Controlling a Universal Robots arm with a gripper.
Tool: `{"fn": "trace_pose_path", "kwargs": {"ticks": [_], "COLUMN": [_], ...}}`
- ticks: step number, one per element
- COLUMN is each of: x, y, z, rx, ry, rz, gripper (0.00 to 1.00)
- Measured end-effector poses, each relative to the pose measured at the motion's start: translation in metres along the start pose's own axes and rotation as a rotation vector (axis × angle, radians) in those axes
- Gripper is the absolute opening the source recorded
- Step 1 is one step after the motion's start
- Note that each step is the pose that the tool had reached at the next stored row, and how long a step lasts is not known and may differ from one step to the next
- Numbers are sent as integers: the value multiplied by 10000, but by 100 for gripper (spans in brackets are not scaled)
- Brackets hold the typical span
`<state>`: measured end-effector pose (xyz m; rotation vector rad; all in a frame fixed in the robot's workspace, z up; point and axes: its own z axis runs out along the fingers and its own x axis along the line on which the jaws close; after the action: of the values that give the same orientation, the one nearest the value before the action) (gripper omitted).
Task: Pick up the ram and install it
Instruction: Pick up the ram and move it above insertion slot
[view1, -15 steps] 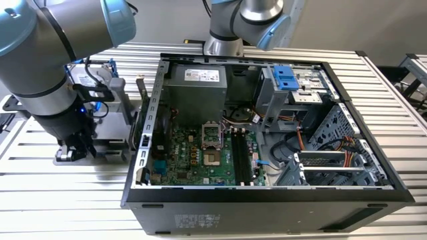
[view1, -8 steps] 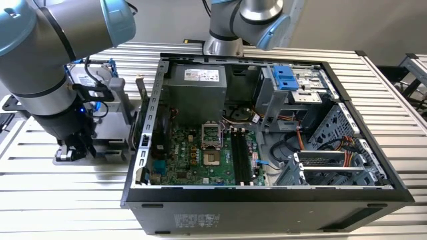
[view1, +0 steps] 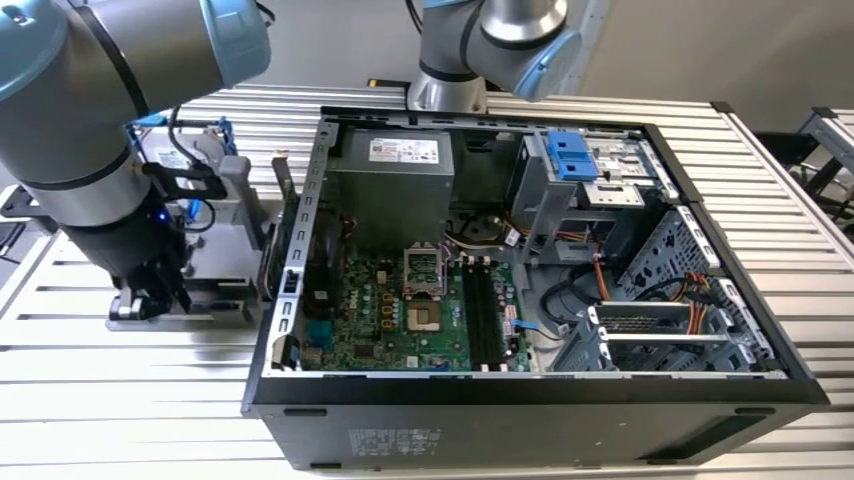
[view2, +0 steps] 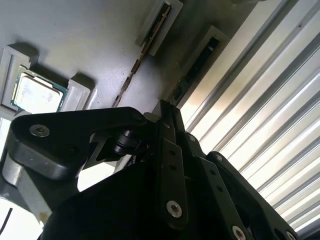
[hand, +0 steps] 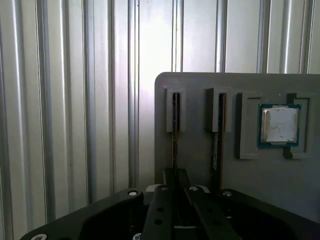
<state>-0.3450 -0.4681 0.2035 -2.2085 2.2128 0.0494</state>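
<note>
Two ram sticks stand on edge in slots of a grey holder plate (hand: 200, 85). In the first wrist view they are the ram (hand: 175, 130) nearest the plate's edge and a second stick (hand: 218, 130). My gripper (hand: 175, 179) is down over the edge-side ram, fingers pressed together on its thin edge while it still sits in its slot. The second wrist view shows the same ram (view2: 196, 67) running into the gripper (view2: 167, 111). In the exterior view the gripper (view1: 150, 292) is low over the holder, on the exterior view's left of the open computer case (view1: 287, 300).
A square silver processor (hand: 279, 125) lies in a recess of the same plate. Inside the case, the green motherboard (view1: 400, 325) has long black memory slots (view1: 487, 320). A hard drive with blue brackets (view1: 200, 150) stands behind the arm. The table is ribbed metal (hand: 60, 125).
</note>
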Motion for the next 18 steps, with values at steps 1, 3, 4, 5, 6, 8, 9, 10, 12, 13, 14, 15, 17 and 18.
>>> {"fn": "trace_pose_path", "kwargs": {"ticks": [1,3,4,5,6,8,9,10,12,13,14,15,17,18], "x": [-1,-3,-4,-5,-5,-7,-7,-8,-9,-9,-10,-10,-11,-11], "y": [0,1,1,2,2,2,2,3,3,3,3,3,4,4], "z": [-25,-79,-104,-131,-153,-197,-219,-234,-261,-273,-284,-294,-320,-337], "rx": [1,2,1,0,1,2,1,1,1,0,1,2,1,1], "ry": [-1,-2,-1,0,0,-1,-1,-1,-1,-1,-2,-2,-1,-1], "rz": [-1,0,0,0,-1,0,0,0,0,0,0,0,0,0], "gripper": [0,0,0,0,0,0,0,0,0,0,0,0,0,0]}}
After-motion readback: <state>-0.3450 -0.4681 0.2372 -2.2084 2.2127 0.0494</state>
